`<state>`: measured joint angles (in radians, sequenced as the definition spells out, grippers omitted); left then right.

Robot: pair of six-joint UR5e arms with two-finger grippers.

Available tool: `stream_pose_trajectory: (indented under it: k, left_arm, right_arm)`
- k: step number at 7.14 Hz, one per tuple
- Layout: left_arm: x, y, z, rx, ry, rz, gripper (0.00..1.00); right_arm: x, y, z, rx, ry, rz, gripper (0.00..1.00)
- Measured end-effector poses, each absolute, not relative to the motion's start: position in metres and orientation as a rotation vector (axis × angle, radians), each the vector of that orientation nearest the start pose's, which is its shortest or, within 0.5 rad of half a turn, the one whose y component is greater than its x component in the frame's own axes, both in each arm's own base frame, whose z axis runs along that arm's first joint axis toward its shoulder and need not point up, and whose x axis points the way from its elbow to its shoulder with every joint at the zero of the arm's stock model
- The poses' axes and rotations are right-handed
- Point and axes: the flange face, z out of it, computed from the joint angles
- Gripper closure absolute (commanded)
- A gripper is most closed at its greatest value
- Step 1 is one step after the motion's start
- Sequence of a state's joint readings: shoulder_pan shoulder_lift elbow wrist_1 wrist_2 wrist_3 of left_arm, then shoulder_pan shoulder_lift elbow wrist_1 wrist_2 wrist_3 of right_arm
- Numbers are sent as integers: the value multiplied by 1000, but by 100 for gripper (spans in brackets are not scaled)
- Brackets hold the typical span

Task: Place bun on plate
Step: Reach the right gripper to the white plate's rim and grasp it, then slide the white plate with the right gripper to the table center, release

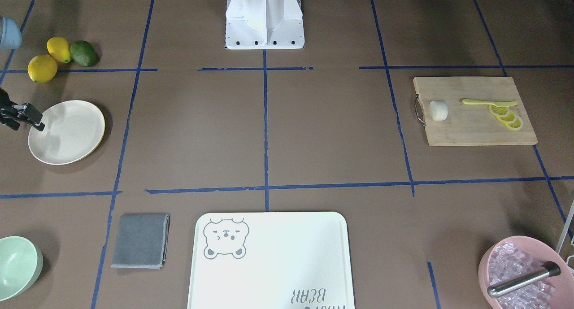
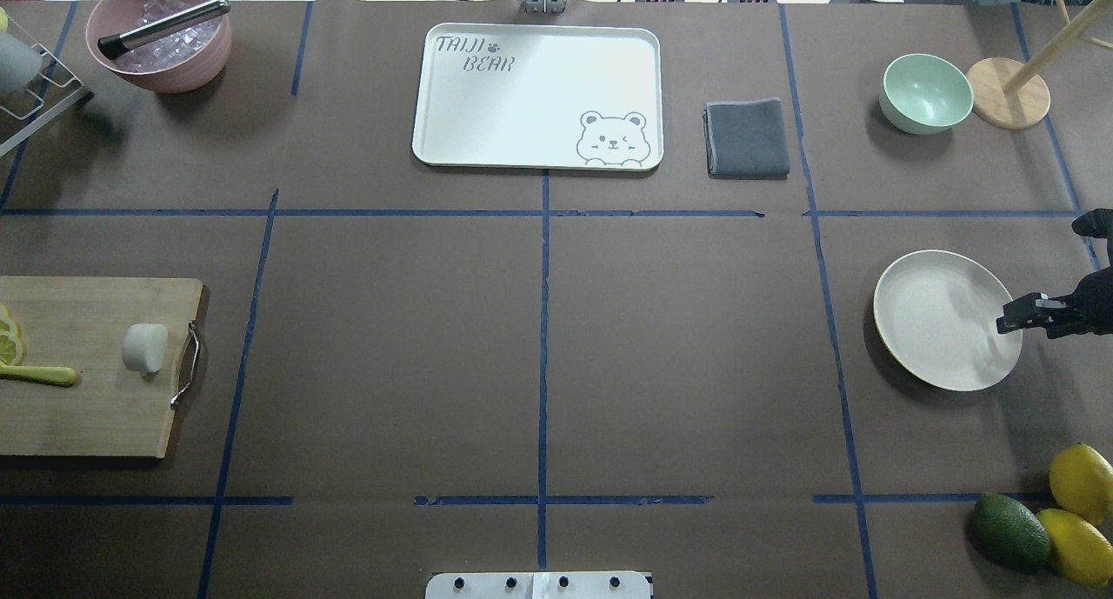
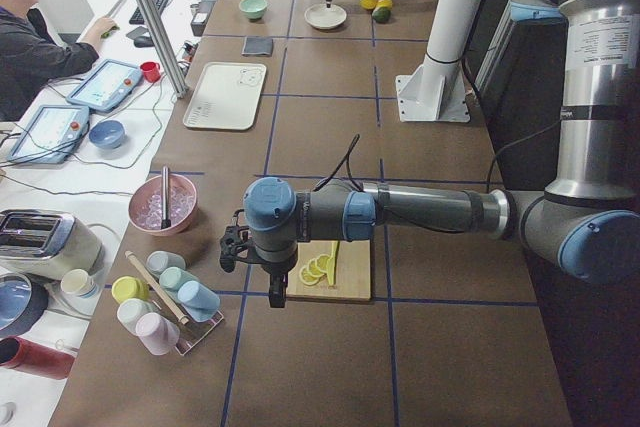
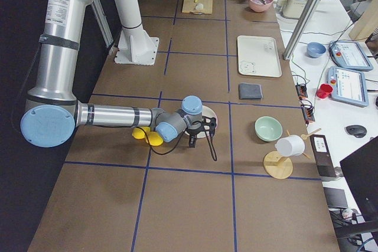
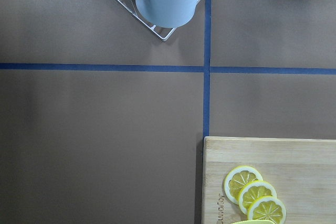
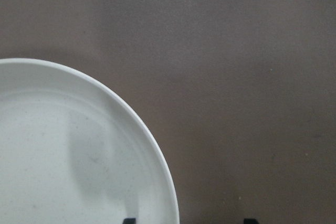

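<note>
Probably the bun (image 2: 145, 348) is soft and light: pinch its sides gently. Your right jaws stand apart at the plate (image 2: 943, 321); left jaws, cannot tell.

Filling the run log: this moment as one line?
bun: on cutting board, untouched | plate: empty | right pincer: open, over plate rim | left pincer: state unclear

Smooth matt white bun (image 1: 439, 110), matt cream plate (image 1: 71, 138), grained wood board (image 1: 471, 132), grey woven cloth (image 1: 140, 241), matt brown surface (image 1: 314, 134).
</note>
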<state>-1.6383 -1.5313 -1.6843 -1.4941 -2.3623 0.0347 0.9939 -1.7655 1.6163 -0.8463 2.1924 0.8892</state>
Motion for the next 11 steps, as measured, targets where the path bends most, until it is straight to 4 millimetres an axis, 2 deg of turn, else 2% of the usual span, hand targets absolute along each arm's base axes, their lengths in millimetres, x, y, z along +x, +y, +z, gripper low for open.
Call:
stream_pose_trajectory:
  k: [1, 2, 5, 6, 7, 9, 11]
  left_arm:
    - [-94, -469, 628, 39, 791, -32, 0]
    - [-94, -469, 628, 38, 791, -31, 0]
    - [-94, -470, 627, 40, 792, -33, 0]
    - [-94, -470, 627, 40, 792, -34, 0]
    - [-94, -470, 626, 40, 792, -34, 0]
    - [-94, -471, 625, 43, 792, -33, 0]
    - [-94, -471, 624, 46, 792, -32, 0]
  right_arm:
    - [-174, -404, 651, 8, -822, 113, 94]
    - [-176, -403, 651, 7, -823, 109, 100]
    - [-179, -404, 644, 20, -839, 104, 100]
    - [-178, -404, 635, 35, -852, 101, 100]
    - [-176, -403, 619, 58, -871, 93, 100]
    - [-168, -396, 571, 99, -945, 71, 100]
    - [-169, -405, 519, 114, -1029, 127, 100]
